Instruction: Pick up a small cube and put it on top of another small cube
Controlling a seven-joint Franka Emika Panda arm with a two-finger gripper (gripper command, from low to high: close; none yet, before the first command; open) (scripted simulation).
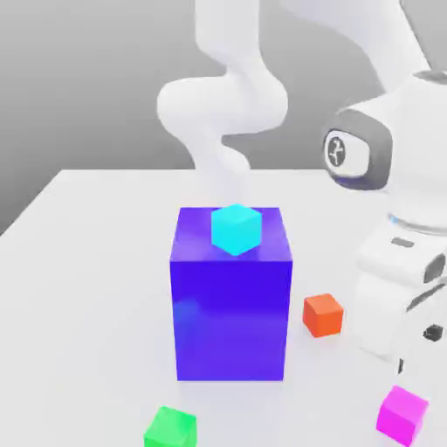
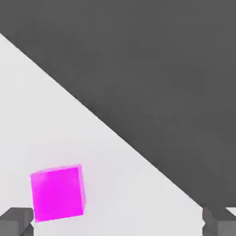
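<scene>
Evidently, hand: the white robot hand (image 2: 118, 221) is standing released, its fingers spread wide and gripping nothing.
Magenta cube: the small, smooth magenta cube (image 1: 402, 416), probably the one being sought, is resting near on the exterior view's right; it is lying toward one finger rather than midway, so a straight descent is risking a knock.
White counter: the plain white counter (image 1: 105, 262) is ending close to that cube, so a sideways push is threatening a fall.
Other cubes: a small orange-red cube (image 1: 323, 315) is sitting right of the box, a small green cube (image 1: 171, 429) near left; a tilted release onto either is inviting a slide.
Blue box: the large, glossy blue box (image 1: 230, 319) is looking closed, carrying a small cyan cube (image 1: 237, 230) on top, not inside.
</scene>
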